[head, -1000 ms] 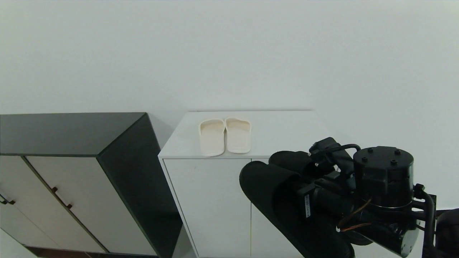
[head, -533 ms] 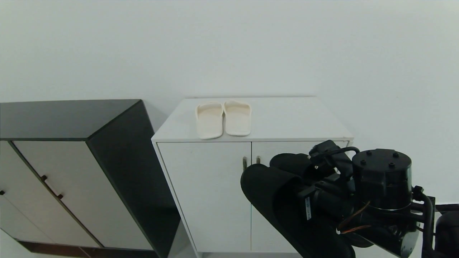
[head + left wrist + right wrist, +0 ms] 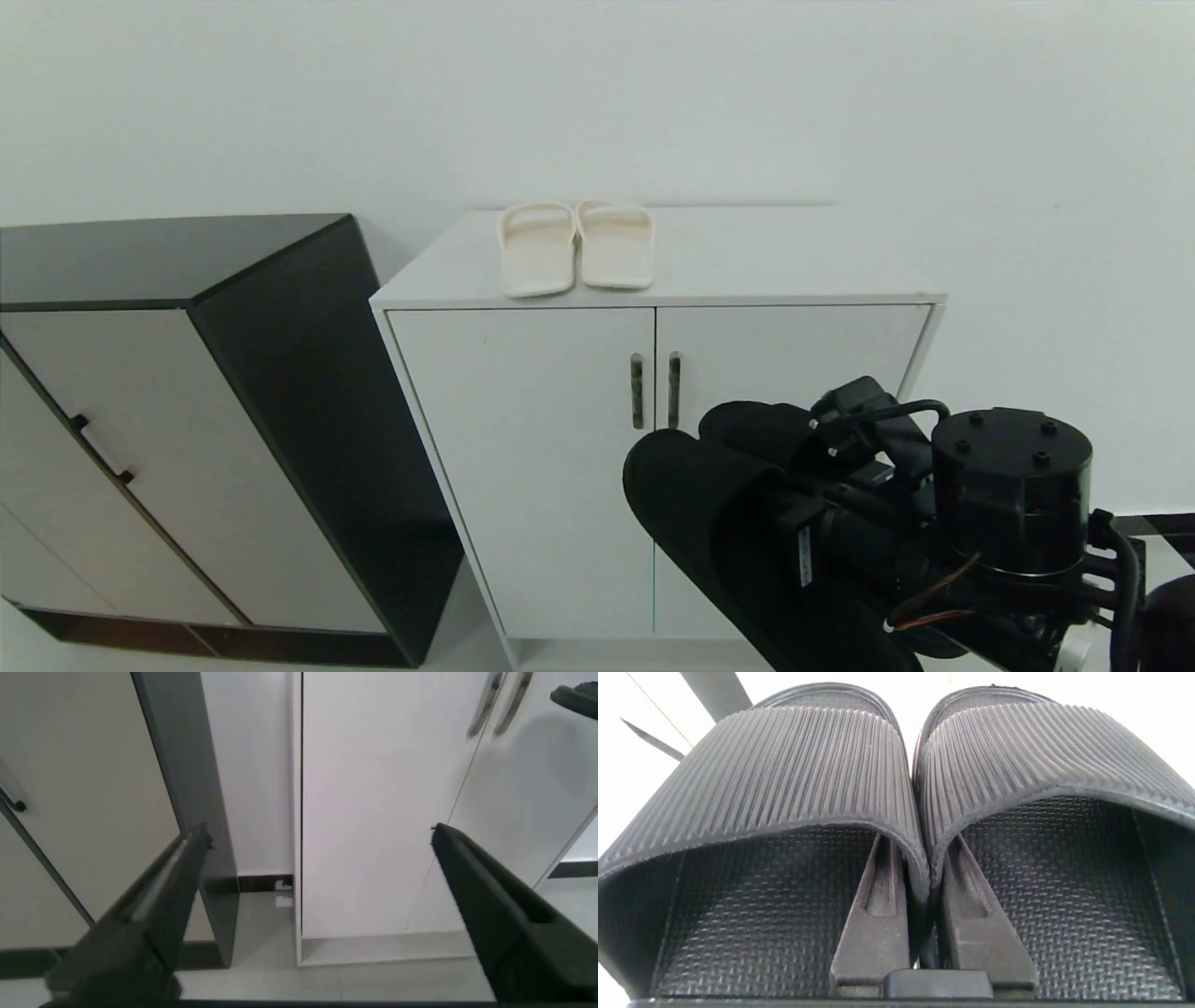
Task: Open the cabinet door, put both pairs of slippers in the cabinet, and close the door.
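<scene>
Inside the black slippers (image 3: pixel 813 775), fingers (image 3: pixel 874 924) clamp adjoining straps.

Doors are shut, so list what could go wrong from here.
The right gripper pinches the black slippers only by their inner strap edges; a swing could shake one loose.
They hang before the shut right door; opening it could strike them.
The cream slippers sit at the cabinet top's front edge; a bump could drop them.

A black cabinet (image 3: pixel 308 420) with pale doors stands at left; white wall (image 3: pixel 840 93) behind.
</scene>
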